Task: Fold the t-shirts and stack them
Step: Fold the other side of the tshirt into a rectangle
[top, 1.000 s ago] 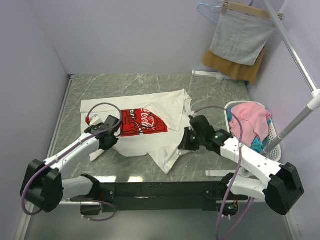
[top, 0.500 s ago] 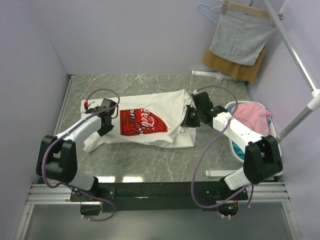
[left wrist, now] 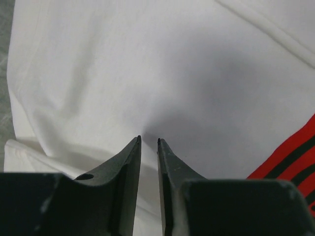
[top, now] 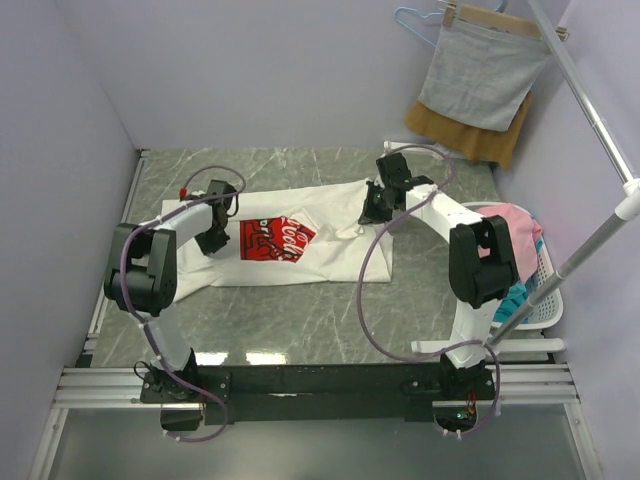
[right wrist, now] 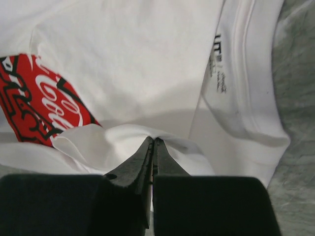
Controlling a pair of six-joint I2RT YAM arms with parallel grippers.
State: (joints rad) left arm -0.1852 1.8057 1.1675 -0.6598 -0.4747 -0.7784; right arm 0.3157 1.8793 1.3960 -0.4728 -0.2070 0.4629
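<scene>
A white t-shirt [top: 335,255] with a red square print [top: 275,240] lies folded lengthwise across the marble table. My left gripper [top: 213,243] rests on its left end. In the left wrist view the gripper [left wrist: 148,140] has its jaws a narrow gap apart over flat white cloth [left wrist: 147,64], with the print's edge [left wrist: 295,157] at the right. My right gripper [top: 371,214] is at the collar end. In the right wrist view it [right wrist: 153,139] is shut on a pinched fold of the shirt [right wrist: 138,54], next to the print [right wrist: 39,103] and the collar [right wrist: 246,73].
A white laundry basket [top: 548,285] holding pink cloth [top: 505,235] and teal cloth stands at the right. A grey cloth [top: 480,75] and a mustard-brown cloth [top: 455,130] hang at the back right. A slanted metal pole [top: 590,110] crosses the right side. Walls close in left and back.
My right gripper carried the shirt's near edge away from the bases, folding it over into a narrower band. The left jaws now stand slightly apart.
</scene>
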